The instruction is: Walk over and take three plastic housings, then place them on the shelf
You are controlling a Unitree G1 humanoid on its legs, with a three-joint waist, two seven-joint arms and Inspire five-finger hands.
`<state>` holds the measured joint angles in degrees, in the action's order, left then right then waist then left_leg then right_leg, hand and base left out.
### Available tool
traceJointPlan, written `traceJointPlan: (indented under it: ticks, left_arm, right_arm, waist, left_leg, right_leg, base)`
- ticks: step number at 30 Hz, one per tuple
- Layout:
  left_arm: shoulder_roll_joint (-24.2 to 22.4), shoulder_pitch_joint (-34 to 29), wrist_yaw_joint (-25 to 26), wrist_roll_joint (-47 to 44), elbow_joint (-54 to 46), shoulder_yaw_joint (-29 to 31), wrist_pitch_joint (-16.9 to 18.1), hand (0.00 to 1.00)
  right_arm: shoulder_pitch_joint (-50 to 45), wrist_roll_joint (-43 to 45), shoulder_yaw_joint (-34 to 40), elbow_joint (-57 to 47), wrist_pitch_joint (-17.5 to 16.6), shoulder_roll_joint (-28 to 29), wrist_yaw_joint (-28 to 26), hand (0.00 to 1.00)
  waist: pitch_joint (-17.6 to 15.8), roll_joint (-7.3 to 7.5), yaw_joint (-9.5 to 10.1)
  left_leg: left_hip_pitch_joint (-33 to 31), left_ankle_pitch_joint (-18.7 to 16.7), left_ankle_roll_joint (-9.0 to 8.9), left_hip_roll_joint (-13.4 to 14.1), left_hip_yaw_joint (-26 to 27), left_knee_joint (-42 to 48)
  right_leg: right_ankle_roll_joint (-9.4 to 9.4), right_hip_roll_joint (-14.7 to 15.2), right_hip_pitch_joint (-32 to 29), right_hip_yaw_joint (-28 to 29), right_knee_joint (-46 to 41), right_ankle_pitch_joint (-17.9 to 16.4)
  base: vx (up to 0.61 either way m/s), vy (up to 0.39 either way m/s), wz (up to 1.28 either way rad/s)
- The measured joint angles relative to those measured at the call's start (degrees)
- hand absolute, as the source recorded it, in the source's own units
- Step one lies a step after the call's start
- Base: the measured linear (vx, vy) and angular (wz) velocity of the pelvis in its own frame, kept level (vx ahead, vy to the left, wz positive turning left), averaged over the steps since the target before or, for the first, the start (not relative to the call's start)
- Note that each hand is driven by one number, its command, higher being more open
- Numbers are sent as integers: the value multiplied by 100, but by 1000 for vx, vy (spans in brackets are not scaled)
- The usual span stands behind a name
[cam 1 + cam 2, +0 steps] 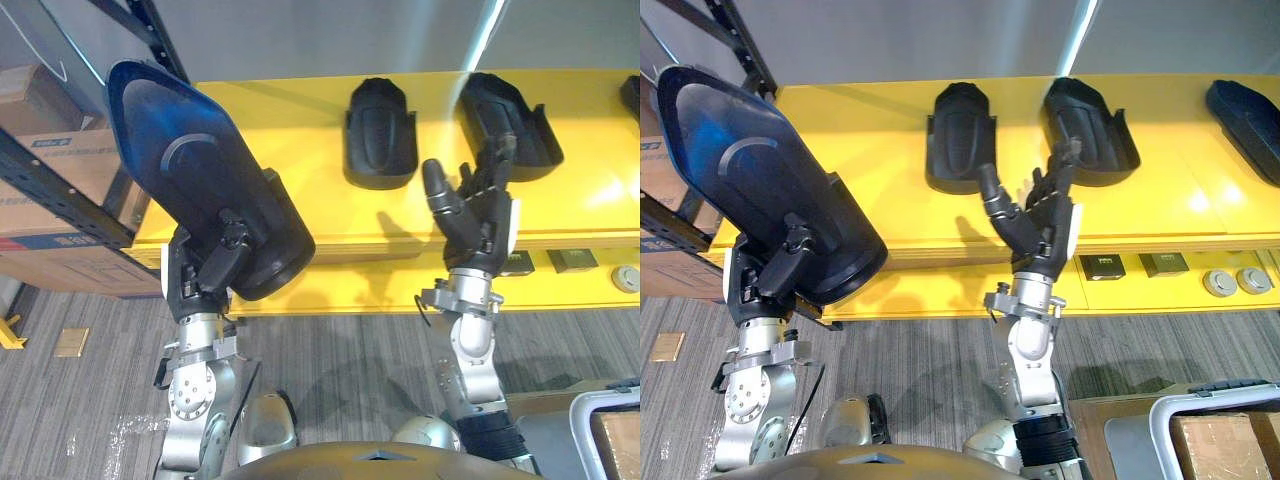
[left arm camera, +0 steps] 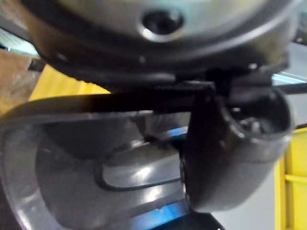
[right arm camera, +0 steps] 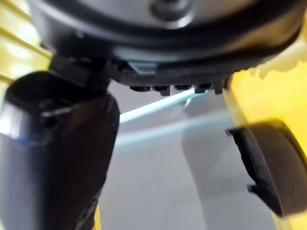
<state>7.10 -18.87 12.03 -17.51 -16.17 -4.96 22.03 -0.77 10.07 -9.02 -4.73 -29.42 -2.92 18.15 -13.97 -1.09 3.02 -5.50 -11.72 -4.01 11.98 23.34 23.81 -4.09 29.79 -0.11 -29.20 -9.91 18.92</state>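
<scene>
Left eye view: the left hand (image 1: pixel 205 268) is closed round the lower end of a large dark plastic housing (image 1: pixel 185 165), which stands tilted above it. The right hand (image 1: pixel 482 222) is raised, fingers straight and spread wide, holding nothing. Just past its fingertips a second housing (image 1: pixel 512 122) lies on the yellow desk (image 1: pixel 290 125); contact cannot be confirmed. A third housing (image 1: pixel 380 135) lies on the desk to that hand's left.
</scene>
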Motion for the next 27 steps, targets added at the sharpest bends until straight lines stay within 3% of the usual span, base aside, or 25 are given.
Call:
traceJointPlan:
  ticks: [1, 2, 4, 7, 11, 18, 22, 27]
  left_arm:
    - [12, 0, -13, 0, 0, 58, 0, 0]
    - [48, 39, -36, -5, -34, 161, 10, 0]
    - [94, 53, -53, -17, -139, 222, 22, 0]
    - [112, 102, -60, -13, -229, 133, 18, 0]
    - [57, 127, -3, 162, -244, -188, 3, 0]
    - [70, 129, 200, 571, -547, -53, -149, 0]
    - [373, 132, 306, 1178, -570, 669, -485, 0]
    - [1359, 257, 380, 1277, -455, 1893, -967, 0]
  right_arm:
    - [-44, -101, -31, -22, 0, 54, -1, 100]
    - [-152, -339, -65, -139, 3, 89, 7, 100]
    - [-284, -544, -37, -392, 28, 78, 16, 100]
    - [-559, -521, 156, -649, 58, 54, 15, 100]
    - [-747, -441, 556, -648, 203, -4, 126, 100]
    - [-885, -1252, 867, -632, 422, -431, 635, 100]
    - [-1412, -1416, 1288, 105, 617, -393, 761, 100]
    - [-2337, -1185, 2060, 2296, 806, -413, 25, 100]
  waist:
    - [-6, -14, -27]
    - [19, 28, -121]
    - [30, 34, -173]
    - [152, 63, -313]
    - [275, -56, -483]
    - [361, -106, -478]
    - [411, -138, -505]
    - [631, -284, -631]
  left_leg:
    - [66, 98, 64, -48, 4, -205]
    - [250, 336, 154, -218, -8, -712]
    - [373, 451, 187, -341, 53, -1017]
    - [388, 470, 179, -436, 88, -1101]
    - [434, 560, 66, -356, 56, -1235]
    - [734, 1107, -67, -371, 220, -2176]
    - [961, 1322, -95, -422, 353, -2552]
    - [1034, 1401, -101, -477, 450, -2721]
  right_leg:
    - [-68, -73, -72, -9, -223, -268]
    - [-185, -444, -91, -20, -485, -1004]
    - [-190, -874, -48, -26, -318, -1522]
    - [-173, -1310, 316, 121, 597, -1527]
    - [-251, -1480, 395, 277, 705, -1447]
    - [-217, -1638, 244, 446, 718, -1468]
    - [-191, -1684, 226, 583, 733, -1494]
    - [-204, -1688, 229, 641, 819, -1521]
  base:
    - [3, 244, -4]
    - [24, 62, 17]
    - [52, 82, -1]
    - [48, 34, -9]
    - [40, -29, 5]
    - [-27, -39, -7]
    - [-36, -8, -13]
    - [-26, 0, -9]
